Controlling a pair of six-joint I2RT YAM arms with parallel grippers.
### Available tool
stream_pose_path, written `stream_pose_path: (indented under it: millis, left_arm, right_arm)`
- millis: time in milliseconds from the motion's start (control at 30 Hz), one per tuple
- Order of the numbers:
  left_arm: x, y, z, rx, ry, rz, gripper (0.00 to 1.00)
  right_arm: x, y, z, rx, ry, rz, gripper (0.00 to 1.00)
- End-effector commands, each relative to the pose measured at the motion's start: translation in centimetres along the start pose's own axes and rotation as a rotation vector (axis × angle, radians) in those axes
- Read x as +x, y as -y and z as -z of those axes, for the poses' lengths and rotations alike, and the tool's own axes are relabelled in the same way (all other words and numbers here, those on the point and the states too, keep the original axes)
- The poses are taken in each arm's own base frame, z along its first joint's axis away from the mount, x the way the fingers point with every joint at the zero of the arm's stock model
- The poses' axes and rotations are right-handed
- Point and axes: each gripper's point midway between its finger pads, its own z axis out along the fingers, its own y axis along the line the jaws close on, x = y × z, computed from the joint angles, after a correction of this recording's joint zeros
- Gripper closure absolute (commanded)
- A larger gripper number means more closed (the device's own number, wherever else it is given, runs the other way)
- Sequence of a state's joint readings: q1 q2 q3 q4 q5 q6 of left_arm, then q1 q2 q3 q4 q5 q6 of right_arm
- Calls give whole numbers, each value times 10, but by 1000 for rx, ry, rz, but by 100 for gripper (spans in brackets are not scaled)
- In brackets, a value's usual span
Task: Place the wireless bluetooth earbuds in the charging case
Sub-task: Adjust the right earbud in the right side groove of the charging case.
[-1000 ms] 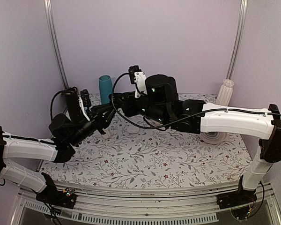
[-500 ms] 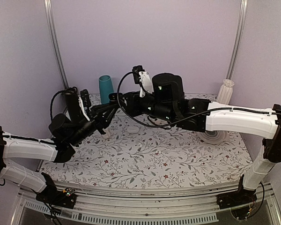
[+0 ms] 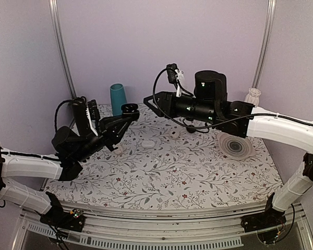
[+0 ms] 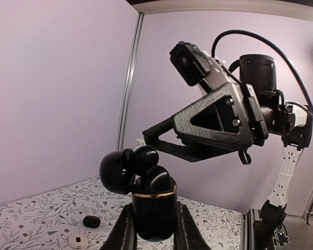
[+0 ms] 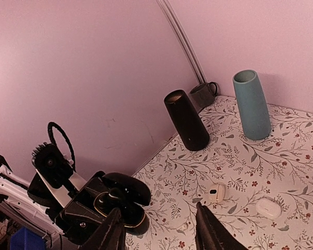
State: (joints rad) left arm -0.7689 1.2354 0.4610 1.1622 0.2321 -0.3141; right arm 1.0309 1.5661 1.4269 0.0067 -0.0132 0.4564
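Note:
My left gripper [image 4: 154,229] is shut on the charging case [image 4: 155,205], a small black box with a gold rim held upright off the table, its lid [image 4: 116,172] swung open to the left. Two black earbuds show at its mouth: one [image 4: 160,179] sits low in the case, the other [image 4: 145,156] stands higher beside the lid. In the top view the case [image 3: 129,109] hangs at the back left. My right gripper [image 3: 146,99] is open and empty, just right of the case and apart from it. The right wrist view shows the open case [image 5: 116,205] by the tip of its left finger [image 5: 110,235].
A teal vase [image 3: 118,98] stands at the back left, and the right wrist view also shows a black vase [image 5: 187,120] and a mug [image 5: 202,95]. A white vase [image 3: 251,100] and a white disc [image 3: 235,146] are at the right. Small white cases [image 5: 215,191] [image 5: 267,207] and a black oval lump [image 4: 91,221] lie on the flowered cloth.
My right gripper has drawn back to the right, away from the case, and its jaws have widened. The left arm has held the case nearly still.

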Motion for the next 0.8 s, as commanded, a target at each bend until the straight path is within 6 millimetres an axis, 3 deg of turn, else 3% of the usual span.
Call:
stream_pose_path:
  millis: [0, 333, 767]
  left_arm:
    - [-8, 16, 6, 95, 11, -21, 100]
    - [-5, 26, 13, 179, -18, -9, 100]
    - [-2, 30, 13, 209, -27, -10, 100]
  right_arm:
    - [-2, -13, 7, -100, -54, 15, 50]
    - [8, -40, -3, -253, -146, 11, 31]
    - [18, -31, -17, -225, -177, -106, 28]
